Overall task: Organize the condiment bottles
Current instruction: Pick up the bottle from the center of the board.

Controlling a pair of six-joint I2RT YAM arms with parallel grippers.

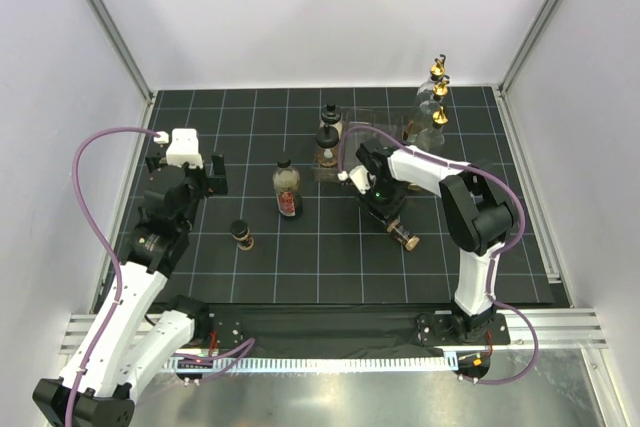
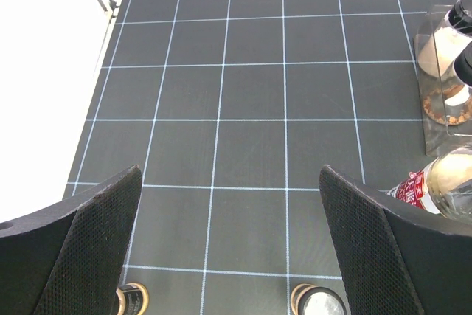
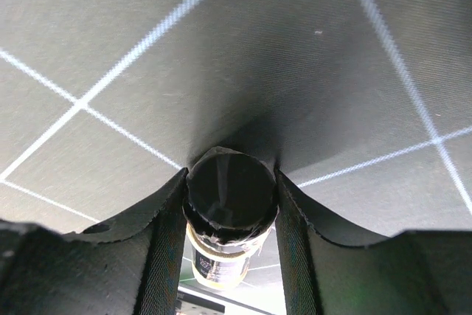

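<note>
**While the left arm waits open, the right has a brown bottle by its cap**

Because the coming move is, by my reading, a carry to the rack, what matters is how the short brown bottle sits in the right gripper. The two fingers press the black cap from either side, about half open, with no gap showing. From above, the bottle's long axis runs from about 11 o'clock at the cap to 5 o'clock at the base, so the body trails away from the jaws toward the near edge of the mat. The clear plastic rack lies at roughly 12 o'clock from this gripper, and the right arm is plainly the nearer one to it. The tilted bottle will probably need righting before it goes in.

The left gripper is spread as wide as it goes and has hold of nothing. It sits at about 9 o'clock of the red-labelled bottle, with a second short brown bottle standing loose at about 5 o'clock of it.

Only the right wrist view shows the grip itself, cap end-on with the labelled body behind. The overhead view alone shows the tilt and the tall gold-spouted bottles at the far right. Neither settles whether the held bottle's base is clear of the mat.
</note>
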